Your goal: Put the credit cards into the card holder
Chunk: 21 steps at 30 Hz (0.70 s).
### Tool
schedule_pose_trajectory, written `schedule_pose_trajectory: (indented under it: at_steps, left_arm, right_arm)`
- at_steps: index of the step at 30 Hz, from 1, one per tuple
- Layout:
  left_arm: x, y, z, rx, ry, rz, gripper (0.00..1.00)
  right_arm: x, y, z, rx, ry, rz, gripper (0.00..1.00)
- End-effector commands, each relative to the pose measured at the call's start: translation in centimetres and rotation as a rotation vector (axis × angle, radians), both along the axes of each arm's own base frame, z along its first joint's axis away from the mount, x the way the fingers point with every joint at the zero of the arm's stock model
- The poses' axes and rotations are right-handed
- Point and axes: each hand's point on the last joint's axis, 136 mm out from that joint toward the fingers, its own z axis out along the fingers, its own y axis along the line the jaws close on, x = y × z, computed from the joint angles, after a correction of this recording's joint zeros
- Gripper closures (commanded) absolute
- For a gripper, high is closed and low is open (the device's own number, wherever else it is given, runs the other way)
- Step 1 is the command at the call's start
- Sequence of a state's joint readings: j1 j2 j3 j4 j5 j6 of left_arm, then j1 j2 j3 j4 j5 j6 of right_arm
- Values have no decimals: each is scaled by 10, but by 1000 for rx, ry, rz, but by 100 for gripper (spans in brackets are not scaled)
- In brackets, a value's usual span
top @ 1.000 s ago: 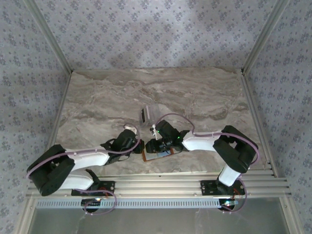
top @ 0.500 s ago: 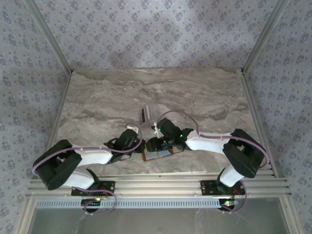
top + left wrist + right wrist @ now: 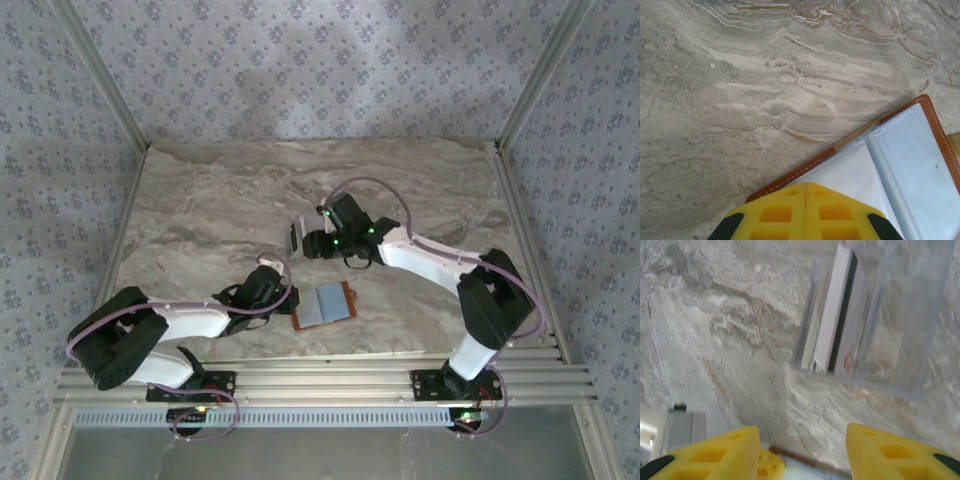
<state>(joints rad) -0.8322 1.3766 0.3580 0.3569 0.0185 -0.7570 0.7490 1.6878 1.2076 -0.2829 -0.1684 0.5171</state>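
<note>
card holder: the brown card holder (image 3: 325, 305) lies spread flat near the table's (image 3: 200, 210) front edge, blue-grey inside facing up, a pale card seated in its left pocket as I read the left wrist view (image 3: 850, 172).
credit cards: the rest stand on edge in a clear plastic box (image 3: 875, 320), beyond the card holder toward the back of the table; pale faces, dark edges (image 3: 837, 310).
left gripper: my left gripper (image 3: 806, 212) is clenched, its tip pressing on the card holder's left edge, pinning it open.
right gripper: my right gripper (image 3: 802, 450) is parted and empty, just short of the box.
step: fetching the next card, I judge.
next move: I must straddle one single card and pinch it thin, without tipping the box.
</note>
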Motion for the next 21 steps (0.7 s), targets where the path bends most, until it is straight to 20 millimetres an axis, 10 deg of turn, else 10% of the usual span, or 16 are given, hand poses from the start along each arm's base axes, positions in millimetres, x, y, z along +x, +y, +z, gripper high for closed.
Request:
schedule_pose_trajectory:
  at_steps: [1,21]
  left_arm:
    - [-9,6,-8,29,23,-20,95]
    - [-11,13,-3,46,5,-14,94]
  right_arm:
    - [11,6,-3,-64,-3,38,49]
    - [49,28,-44,-143,78,63,52]
